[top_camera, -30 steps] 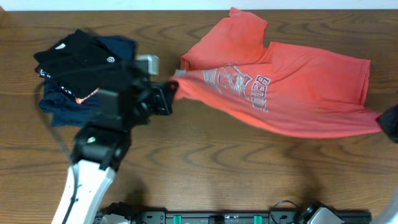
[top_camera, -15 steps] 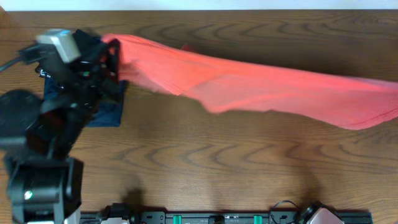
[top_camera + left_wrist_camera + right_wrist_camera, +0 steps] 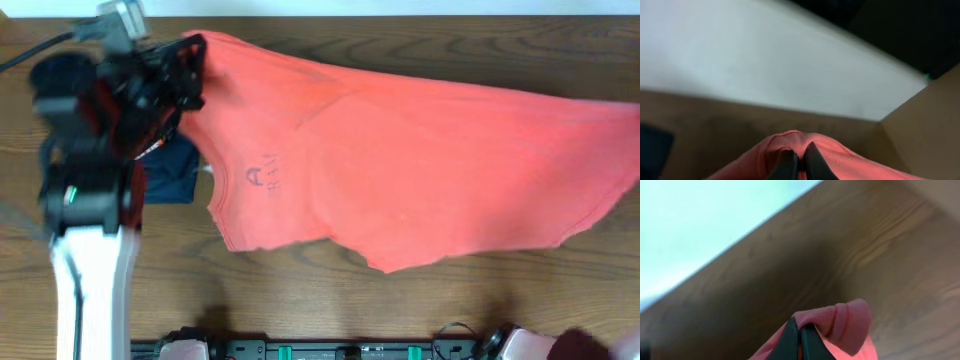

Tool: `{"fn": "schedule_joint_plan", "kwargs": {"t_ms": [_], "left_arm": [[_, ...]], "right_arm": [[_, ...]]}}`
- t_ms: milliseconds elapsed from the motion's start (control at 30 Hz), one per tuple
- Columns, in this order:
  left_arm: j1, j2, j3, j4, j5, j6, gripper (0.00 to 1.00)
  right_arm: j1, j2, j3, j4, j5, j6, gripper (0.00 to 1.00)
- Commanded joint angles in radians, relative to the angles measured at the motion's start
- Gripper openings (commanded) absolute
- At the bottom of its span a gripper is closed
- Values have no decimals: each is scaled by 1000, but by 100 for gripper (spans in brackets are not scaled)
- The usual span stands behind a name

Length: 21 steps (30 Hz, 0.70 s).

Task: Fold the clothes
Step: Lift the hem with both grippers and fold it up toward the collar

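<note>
overhead view: the coral-red t-shirt (image 3: 400, 170) is seen stretched wide across the upper and middle frame, from the upper left corner to the right edge. its lower edge hangs toward the lower centre. a small, faint mark is noted on the fabric left of centre. whether any part of the cloth rests on the tabletop (image 3: 300, 310) cannot be told.

left gripper (image 3: 190, 60): found at the upper left. in the left wrist view its fingers (image 3: 786, 165) are seen pressed together on a bunched fold of the shirt.

right gripper (image 3: 800, 337): outside the overhead frame. in the right wrist view it is seen clamped on a rolled edge of the shirt above the wood.

step in hand, as judged: the shirt is being spread out between the two grippers before any fold is made; no fold has been laid yet.

next move, as judged: both grippers are to be lowered together with the cloth kept taut, so that the shirt is laid flat. the navy-blue garment (image 3: 170, 175), partly covered at the left of the frame, is to be avoided.

containers: none are seen in any view.
</note>
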Motion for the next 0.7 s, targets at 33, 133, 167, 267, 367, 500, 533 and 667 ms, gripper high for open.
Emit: {"fn": "schedule_joint_plan", "kwargs": {"t_ms": [33,133,167,267,367,500,533,667], "left_arm": [[-12,161,11,68,-9,19,6],[-17,294,27,152,-9,21,6],[-17,332,40,179,-10,21,6],[-12,440,117,262,-39,7,6],[3,526,291,301,-81,5,6],[14,610,593,304,-85,5,6],[15,627,665,302,-85,5,6],[15,656,863,256,-84,5,6]], "right_arm": [[96,153,6,78,22,-29,1],[155,262,6,237,21,-12,1],[170,290,6,294,21,-4,1],[209,348,7,475,31,3,1],[225,351,19,599,82,35,1],[207,350,137,656,122,94,1],[199,350,174,655,131,105,1],[164,350,306,618,131,107,1]]}}
